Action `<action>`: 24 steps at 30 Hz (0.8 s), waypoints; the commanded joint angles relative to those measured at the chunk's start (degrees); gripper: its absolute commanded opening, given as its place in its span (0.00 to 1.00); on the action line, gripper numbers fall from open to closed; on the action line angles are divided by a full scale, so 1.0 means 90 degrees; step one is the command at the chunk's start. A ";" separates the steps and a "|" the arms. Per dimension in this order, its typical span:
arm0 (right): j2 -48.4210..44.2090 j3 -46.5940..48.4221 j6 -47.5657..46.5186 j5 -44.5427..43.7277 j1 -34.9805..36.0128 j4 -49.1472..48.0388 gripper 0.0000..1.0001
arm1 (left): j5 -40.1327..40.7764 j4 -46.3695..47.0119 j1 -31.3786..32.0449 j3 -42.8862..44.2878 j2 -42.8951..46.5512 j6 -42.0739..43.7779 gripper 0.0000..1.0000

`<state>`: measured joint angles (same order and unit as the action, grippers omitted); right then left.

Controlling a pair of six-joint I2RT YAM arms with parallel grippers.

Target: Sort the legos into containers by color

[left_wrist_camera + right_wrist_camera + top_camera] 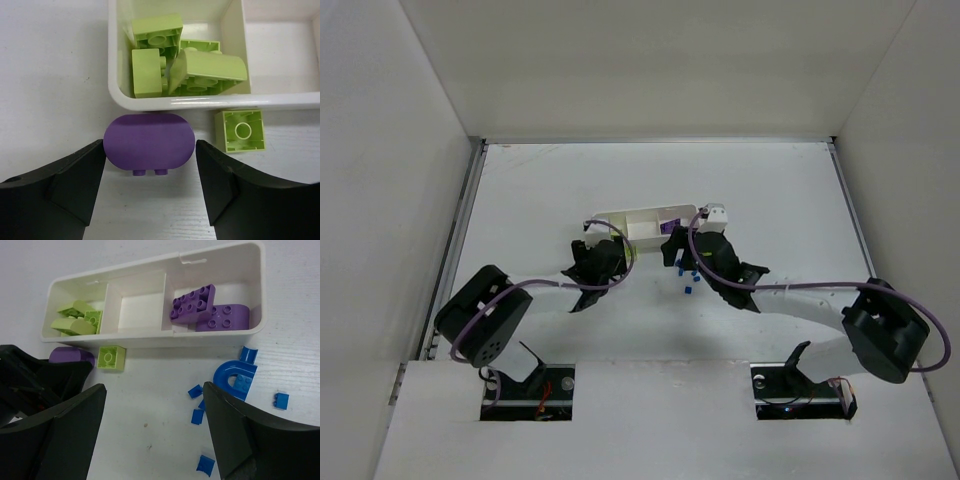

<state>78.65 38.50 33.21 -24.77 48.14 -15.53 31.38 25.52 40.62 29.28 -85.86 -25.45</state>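
Legos (75, 320): saw lime and purple binned at tray (150, 337) ends, blue pieces (235, 377) loose on counter (150, 455). Straddled stray purple brick (149, 137) with released left end effector (150, 155); hovered released right end effector (154, 390) near blue. Needed clenching next.

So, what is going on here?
Bricks are being sorted by color into a white tray. The left hand stands open around a purple brick lying on the table beside the tray. The right hand hangs open by the blue pieces, all on the table. Green bricks sit in one end compartment, purple bricks in the other; one green brick lies outside.
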 commanded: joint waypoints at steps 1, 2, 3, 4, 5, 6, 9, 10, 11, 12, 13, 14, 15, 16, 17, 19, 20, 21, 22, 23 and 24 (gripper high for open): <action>-0.0165 -0.0049 -0.0028 0.0116 0.0076 -0.0481 0.83 | 0.0234 0.0124 -0.0017 0.0253 -0.0088 0.0045 0.68; -0.0184 -0.0059 -0.0028 0.0126 0.0076 -0.0491 0.83 | 0.0264 0.0114 0.0003 0.0253 -0.0098 0.0045 0.67; -0.0213 -0.0069 -0.0028 0.0126 0.0076 -0.0491 0.83 | 0.0322 0.0114 0.0022 0.0243 -0.0108 0.0045 0.65; -0.0243 -0.0088 -0.0038 0.0126 0.0076 -0.0491 0.83 | 0.0380 0.0114 0.0032 0.0224 -0.0108 0.0045 0.62; -0.0272 -0.0098 -0.0038 0.0116 0.0076 -0.0491 0.83 | 0.0420 0.0114 0.0032 0.0204 -0.0108 0.0045 0.59; -0.0301 -0.0127 -0.0028 0.0116 0.0076 -0.0491 0.83 | 0.0430 0.0104 0.0042 0.0185 -0.0079 0.0055 0.56; -0.0389 -0.0186 -0.0047 0.0126 0.0017 -0.0501 0.83 | 0.0469 0.0085 0.0120 0.0029 0.0242 0.0074 0.48; -0.0457 -0.0225 -0.0057 0.0116 -0.0012 -0.0501 0.83 | 0.0498 0.0075 0.0159 -0.0059 0.0398 0.0055 0.47; -0.0535 -0.0264 -0.0057 0.0097 -0.0051 -0.0501 0.83 | 0.0508 0.0055 0.0208 -0.0127 0.0564 0.0045 0.45; -0.0623 -0.0313 -0.0048 0.0087 -0.0109 -0.0511 0.83 | 0.0518 -0.0041 0.0256 -0.0167 0.0769 0.0045 0.45; -0.0711 -0.0371 -0.0048 0.0087 -0.0187 -0.0511 0.83 | 0.0527 -0.0207 0.0334 -0.0177 0.1013 0.0016 0.44; -0.0808 -0.0420 -0.0038 0.0087 -0.0285 -0.0511 0.82 | 0.0547 -0.0402 0.0422 -0.0167 0.1267 -0.0023 0.44; -0.0925 -0.0488 -0.0028 0.0087 -0.0373 -0.0511 0.81 | 0.0576 -0.0578 0.0510 -0.0128 0.1520 -0.0062 0.44; -0.1091 -0.0595 -0.0018 0.0067 -0.0480 -0.0521 0.81 | 0.0596 -0.0724 0.0588 -0.0070 0.1736 -0.0111 0.44; -0.1228 -0.0674 0.0011 0.0058 -0.0587 -0.0530 0.80 | 0.0557 -0.0813 0.0647 0.0027 0.1892 -0.0179 0.44; -0.1443 -0.0849 0.0127 0.0057 -0.0860 -0.0598 0.77 | 0.0402 -0.0931 0.0725 0.0358 0.1982 -0.0248 0.45; -0.1522 -0.0927 0.0215 0.0067 -0.0987 -0.0608 0.74 | 0.0246 -0.0950 0.0745 0.0592 0.1905 -0.0248 0.46; -0.1571 -0.0977 0.0303 0.0096 -0.1105 -0.0599 0.71 | 0.0080 -0.0922 0.0755 0.0827 0.1759 -0.0248 0.46; -0.1619 -0.1016 0.0352 0.0116 -0.1203 -0.0579 0.68 | -0.0086 -0.0883 0.0755 0.1071 0.1554 -0.0258 0.47; -0.1649 -0.1055 0.0391 0.0116 -0.1281 -0.0570 0.65 | -0.0242 -0.0815 0.0755 0.1334 0.1301 -0.0277 0.47; -0.1688 -0.1104 0.0421 0.0106 -0.1369 -0.0569 0.62 | -0.0399 -0.0746 0.0745 0.1617 0.1018 -0.0277 0.47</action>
<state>64.71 29.52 35.03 -23.70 37.32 -17.69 32.01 17.63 47.16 37.50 -72.71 -27.11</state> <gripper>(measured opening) 0.640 0.602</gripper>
